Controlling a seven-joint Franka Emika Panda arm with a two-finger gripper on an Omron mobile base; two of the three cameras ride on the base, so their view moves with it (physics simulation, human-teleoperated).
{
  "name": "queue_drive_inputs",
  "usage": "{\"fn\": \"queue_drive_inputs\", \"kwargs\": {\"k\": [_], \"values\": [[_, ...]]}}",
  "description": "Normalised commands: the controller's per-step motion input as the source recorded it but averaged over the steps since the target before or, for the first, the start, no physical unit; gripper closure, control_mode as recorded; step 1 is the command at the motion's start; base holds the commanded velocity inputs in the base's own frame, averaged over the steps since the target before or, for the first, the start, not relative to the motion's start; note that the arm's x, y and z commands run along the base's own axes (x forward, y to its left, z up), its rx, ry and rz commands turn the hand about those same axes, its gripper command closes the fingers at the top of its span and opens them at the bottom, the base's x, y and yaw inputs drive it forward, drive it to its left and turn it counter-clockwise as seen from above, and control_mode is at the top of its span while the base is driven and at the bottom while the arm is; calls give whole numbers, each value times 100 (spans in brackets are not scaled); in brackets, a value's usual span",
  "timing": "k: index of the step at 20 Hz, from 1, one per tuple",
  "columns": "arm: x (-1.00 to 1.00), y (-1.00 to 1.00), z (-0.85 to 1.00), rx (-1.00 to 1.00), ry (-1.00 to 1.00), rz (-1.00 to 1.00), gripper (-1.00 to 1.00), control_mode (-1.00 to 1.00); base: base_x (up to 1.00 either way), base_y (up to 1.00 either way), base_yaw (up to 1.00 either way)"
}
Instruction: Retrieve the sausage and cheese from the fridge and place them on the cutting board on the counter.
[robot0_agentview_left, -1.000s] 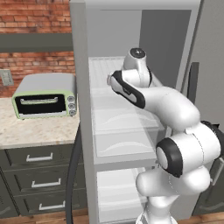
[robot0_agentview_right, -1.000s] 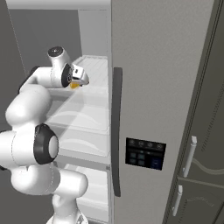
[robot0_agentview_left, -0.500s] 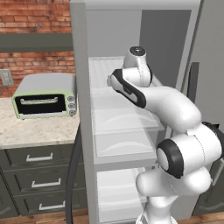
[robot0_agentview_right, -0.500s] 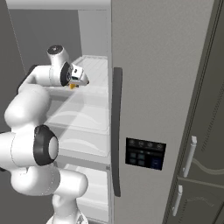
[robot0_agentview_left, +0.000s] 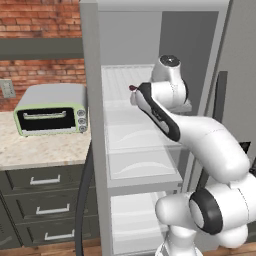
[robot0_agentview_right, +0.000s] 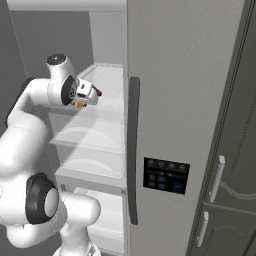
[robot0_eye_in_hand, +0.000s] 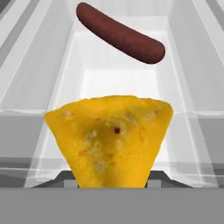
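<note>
Two foods are in view at the upper shelf of the fridge (robot0_agentview_right: 190, 75): the cheese (robot0_eye_in_hand: 109, 140) held in my gripper, close against the hand camera, and the sausage (robot0_eye_in_hand: 120, 33) lying beyond it on the shelf (robot0_agentview_left: 122, 82); the cutting board is somewhere on the counter (robot0_agentview_left: 40, 147) outside these pictures; my fingers are already pinched on the cheese, though the wedge hides the tips in the hand view.

The risk I judge greatest is a poor hold on the wedge; its sides taper toward the bottom, so fingers pressing on them could squeeze it out or let it twist; if it drops, it may land on the shelf edge or fall to a lower shelf; pulling back carelessly could also knock my wrist against the door (robot0_agentview_right: 165, 100) or the fridge wall, and a nudge forward might roll the sausage deeper in.

The cheese looks bright yellow, mottled, matt and slightly pitted, broad on top and narrow below; the sausage is smooth, dark red-brown, gently curved and round-ended; the shelves are translucent white, glossy and ribbed; the counter is beige speckled stone, with a pale green toaster oven (robot0_agentview_left: 50, 110) on it.
</note>
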Motion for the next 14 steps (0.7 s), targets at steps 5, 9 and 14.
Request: {"fn": "queue_drive_inputs", "kwargs": {"k": [5, 9, 14], "values": [[-87, -55, 6, 0, 0, 3, 100, -100, 0, 0, 0], [-100, -45, 3, 0, -3, 8, 100, -100, 0, 0, 0], [-96, -3, 0, 0, 0, 2, 100, -100, 0, 0, 0]]}}
